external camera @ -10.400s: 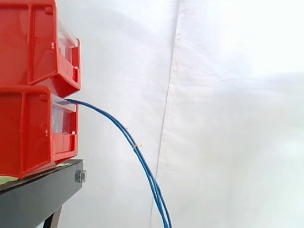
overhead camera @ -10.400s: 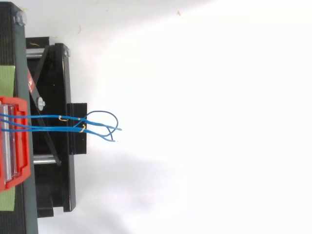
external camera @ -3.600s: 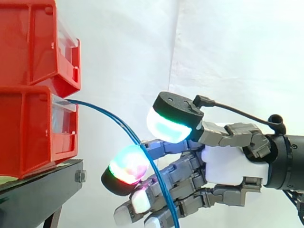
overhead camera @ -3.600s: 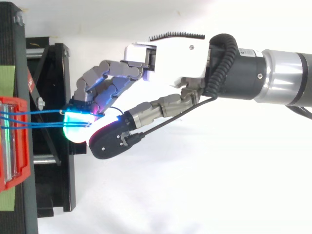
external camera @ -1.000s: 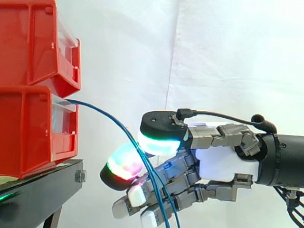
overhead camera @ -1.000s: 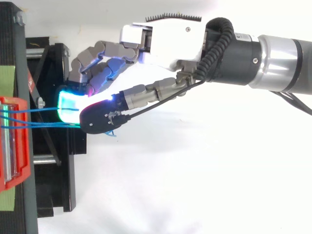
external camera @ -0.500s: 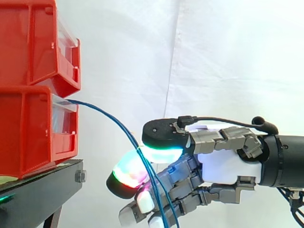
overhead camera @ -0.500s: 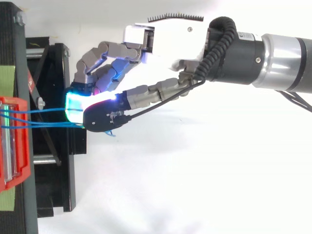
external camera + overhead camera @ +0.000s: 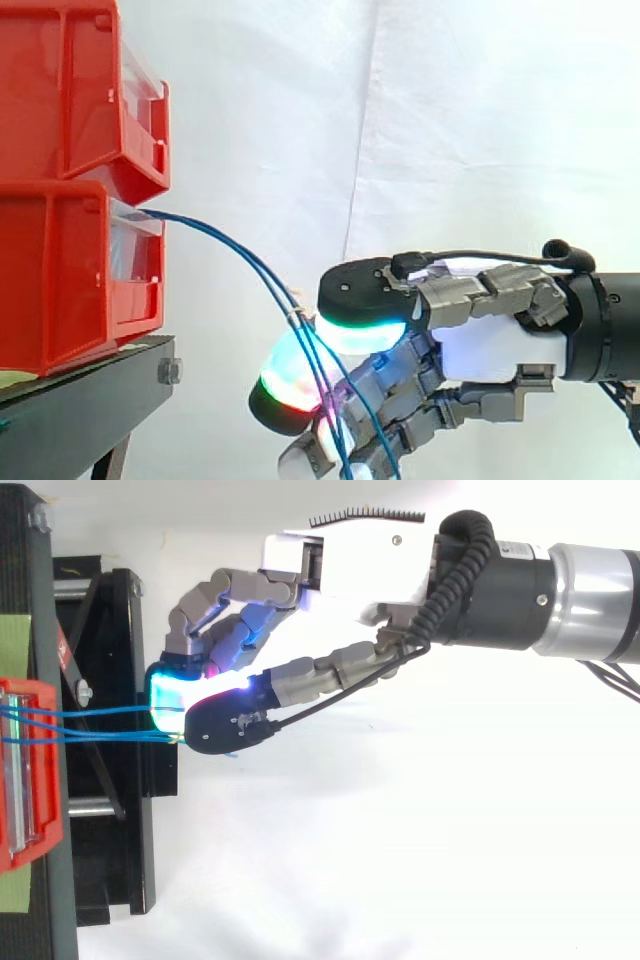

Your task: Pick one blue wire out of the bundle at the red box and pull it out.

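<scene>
Side view: robot hand [image 9: 500, 350] pinching blue wires [image 9: 225, 247] off the front of the lower red box [image 9: 60, 270].
Wires leave the lower red box's front opening and arch downward away from it. Well clear of the box, the thumb and a glowing fingertip [image 9: 295, 382] press together on the strands. Lower red box rests on a black stand [image 9: 80, 410], under an upper red box [image 9: 70, 90].

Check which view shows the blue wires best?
Side view: the blue wires arc down from the lower red box into the pinching fingers of the hand and on below. Top view shows them as flat, near-parallel lines from box to hand, the drop lost.
</scene>
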Motion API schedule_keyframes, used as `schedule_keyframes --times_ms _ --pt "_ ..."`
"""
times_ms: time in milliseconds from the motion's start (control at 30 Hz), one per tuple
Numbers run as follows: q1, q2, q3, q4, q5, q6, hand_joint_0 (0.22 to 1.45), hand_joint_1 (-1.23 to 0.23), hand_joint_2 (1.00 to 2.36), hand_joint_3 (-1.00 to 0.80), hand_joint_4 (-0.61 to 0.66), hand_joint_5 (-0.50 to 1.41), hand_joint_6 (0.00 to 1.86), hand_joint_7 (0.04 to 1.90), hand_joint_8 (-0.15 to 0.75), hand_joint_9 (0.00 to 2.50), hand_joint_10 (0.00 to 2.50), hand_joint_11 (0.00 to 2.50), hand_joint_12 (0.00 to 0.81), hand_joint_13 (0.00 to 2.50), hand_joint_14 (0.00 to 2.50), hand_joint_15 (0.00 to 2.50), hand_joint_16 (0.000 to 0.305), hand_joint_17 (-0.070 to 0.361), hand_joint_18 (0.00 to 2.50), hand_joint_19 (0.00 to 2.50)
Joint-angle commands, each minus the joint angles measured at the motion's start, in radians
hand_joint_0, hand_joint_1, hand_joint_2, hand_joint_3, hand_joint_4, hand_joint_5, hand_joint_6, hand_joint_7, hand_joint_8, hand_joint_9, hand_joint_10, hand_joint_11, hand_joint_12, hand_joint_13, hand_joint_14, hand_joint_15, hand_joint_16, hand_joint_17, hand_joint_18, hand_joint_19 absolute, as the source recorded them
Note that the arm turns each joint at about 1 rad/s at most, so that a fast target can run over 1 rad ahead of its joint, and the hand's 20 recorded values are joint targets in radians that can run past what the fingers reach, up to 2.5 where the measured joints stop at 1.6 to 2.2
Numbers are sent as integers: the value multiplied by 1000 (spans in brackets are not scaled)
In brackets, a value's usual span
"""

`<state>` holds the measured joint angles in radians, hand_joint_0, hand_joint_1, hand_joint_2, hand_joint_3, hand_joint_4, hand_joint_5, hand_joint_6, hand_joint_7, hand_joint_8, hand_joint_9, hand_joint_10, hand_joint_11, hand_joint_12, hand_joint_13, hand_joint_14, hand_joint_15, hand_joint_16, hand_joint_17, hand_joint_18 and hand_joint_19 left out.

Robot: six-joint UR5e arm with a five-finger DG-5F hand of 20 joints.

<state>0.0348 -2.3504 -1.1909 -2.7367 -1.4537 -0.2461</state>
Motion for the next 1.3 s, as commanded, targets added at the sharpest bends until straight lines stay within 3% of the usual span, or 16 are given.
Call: schedule_keyframes --times_ms 0,533,667,700,767,800,967,1267 --pt "-4 19 -1 -41 -16 -25 617 -682 1007 12 188 -167 956 928 450 859 10 519 482 658 7 262 63 141 759 338" --pt "-23 89 -6 -181 -28 -71 618 -687 1004 14 190 -161 951 950 455 866 8 525 490 610 7 239 64 145 718 328" --pt "-26 115 -29 -213 -27 -76 618 -687 1004 16 193 -161 951 948 455 865 8 519 491 608 8 242 65 145 716 328" --pt "-24 163 -85 -215 -24 -93 618 -687 1004 16 190 -161 951 950 455 865 8 520 491 608 8 241 65 145 715 326" --pt "-19 194 -127 -199 -4 -105 618 -687 1004 15 190 -161 951 951 453 864 9 519 492 608 7 245 65 145 714 318" --pt "-18 212 -148 -179 23 -108 618 -688 1003 14 194 -161 951 948 453 868 8 523 492 608 7 239 65 146 714 321" --pt "-16 217 -154 -158 81 -91 618 -688 1003 14 191 -161 951 949 455 868 8 520 493 607 7 245 65 145 713 326" --pt "-13 217 -154 -158 84 -111 618 -690 1003 14 185 -161 950 953 455 865 10 519 491 609 7 243 65 145 711 329"
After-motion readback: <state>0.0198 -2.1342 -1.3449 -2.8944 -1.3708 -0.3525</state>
